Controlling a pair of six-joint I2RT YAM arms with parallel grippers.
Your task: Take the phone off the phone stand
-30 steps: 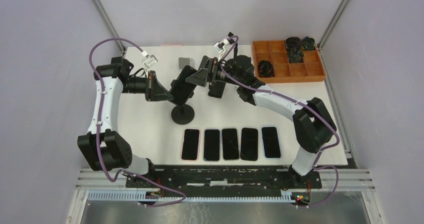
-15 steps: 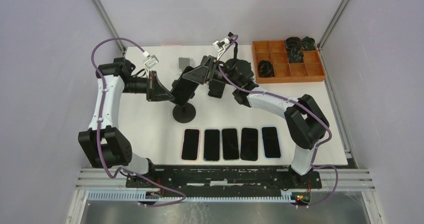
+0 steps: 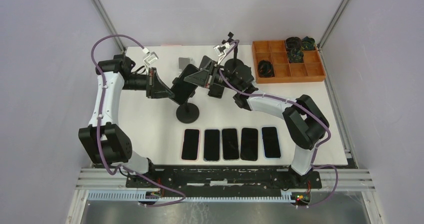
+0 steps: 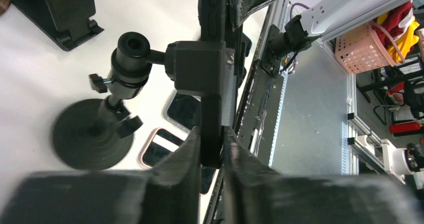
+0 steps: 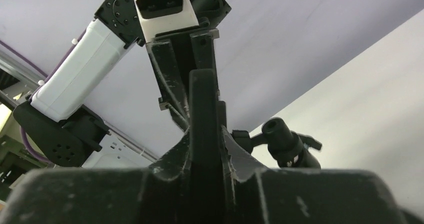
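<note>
The phone stand is black, with a round base and a ball-joint clamp; it stands mid-table. The phone, a dark slab, sits tilted in that clamp. My left gripper comes in from the left and is opening slightly at the phone's lower edge, its fingers on both sides. My right gripper reaches in from the right and is shut on the phone's upper edge, seen edge-on between its fingers. The stand's ball joint shows just beyond it.
Several dark phones lie in a row near the front edge. An orange compartment tray with black bands sits at the back right. Another black stand is behind the right arm, and a small grey block at the back.
My right gripper has closed onto the phone's upper edge. The stand with the phone has shifted slightly right. The left gripper has opened slightly at the phone's lower edge.
</note>
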